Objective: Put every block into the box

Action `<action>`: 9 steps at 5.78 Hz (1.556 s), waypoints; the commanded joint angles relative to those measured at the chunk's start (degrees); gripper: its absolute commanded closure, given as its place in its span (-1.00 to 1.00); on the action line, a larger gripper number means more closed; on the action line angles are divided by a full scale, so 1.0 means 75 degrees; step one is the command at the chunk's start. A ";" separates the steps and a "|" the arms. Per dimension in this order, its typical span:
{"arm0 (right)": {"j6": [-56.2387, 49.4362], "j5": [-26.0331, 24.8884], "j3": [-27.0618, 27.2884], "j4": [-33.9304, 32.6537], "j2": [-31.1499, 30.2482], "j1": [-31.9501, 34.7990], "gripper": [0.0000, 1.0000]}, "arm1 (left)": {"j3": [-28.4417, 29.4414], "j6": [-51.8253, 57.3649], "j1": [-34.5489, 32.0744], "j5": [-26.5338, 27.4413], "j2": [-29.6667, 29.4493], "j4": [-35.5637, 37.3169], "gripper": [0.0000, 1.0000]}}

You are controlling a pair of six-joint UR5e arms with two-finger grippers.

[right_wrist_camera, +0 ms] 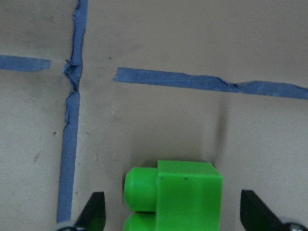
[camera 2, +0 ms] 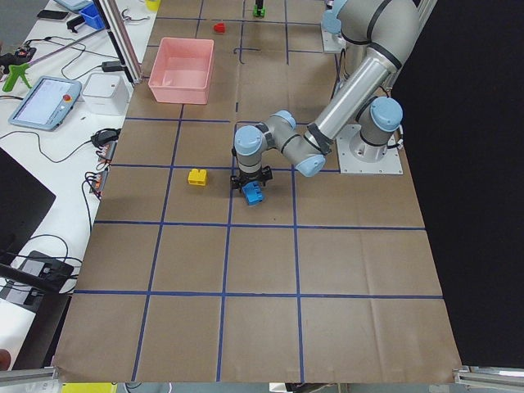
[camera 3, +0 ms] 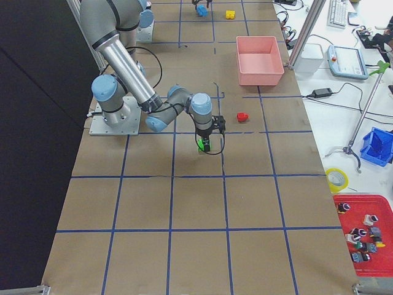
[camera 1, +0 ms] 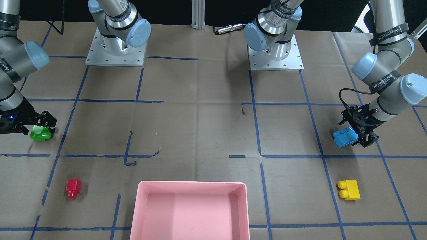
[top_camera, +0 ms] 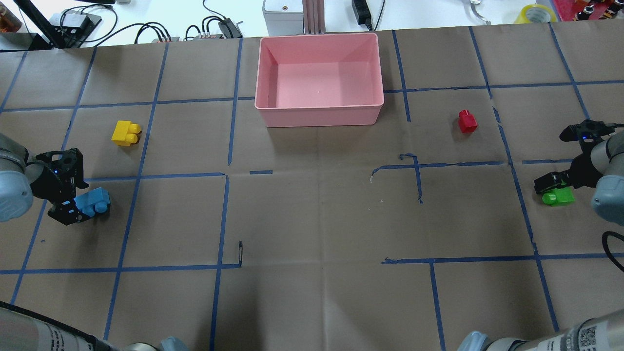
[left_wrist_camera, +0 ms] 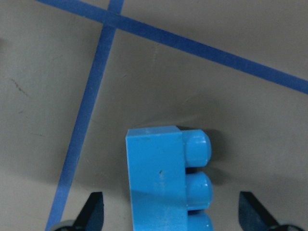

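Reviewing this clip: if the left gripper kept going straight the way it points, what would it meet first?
The left gripper points down at the blue block, which sits between its open fingers in the wrist view. The fingertips may touch the table first; depth is unclear.

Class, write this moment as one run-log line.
left gripper open around blue brick; right gripper open around green brick; red brick, yellow brick on table; pink box empty
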 commanded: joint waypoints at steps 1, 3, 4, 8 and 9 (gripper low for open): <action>0.0010 -0.0043 0.0001 -0.0060 0.0134 -0.0006 -0.64 | -0.0185 0.0038 -0.0008 -0.0078 -0.0022 0.0369 -0.98; -0.0339 -0.0722 -0.0033 0.0080 0.0076 -0.0006 0.82 | -0.0185 0.0062 -0.0008 -0.0078 -0.0022 0.0381 -0.72; -0.0562 -0.0897 -0.0173 0.0313 0.0006 -0.0006 0.91 | -0.0185 0.0062 -0.0008 -0.0078 -0.0034 0.0393 -0.57; -0.0366 -0.1215 -0.3667 0.4560 -0.0721 0.1029 0.93 | -0.0103 -0.0007 -0.0008 0.0004 -0.0011 0.0393 0.49; 0.0853 -0.1215 -0.4629 0.5602 -0.0593 0.2023 0.93 | 0.0013 -0.0136 -0.0008 0.0143 0.0071 0.0405 0.71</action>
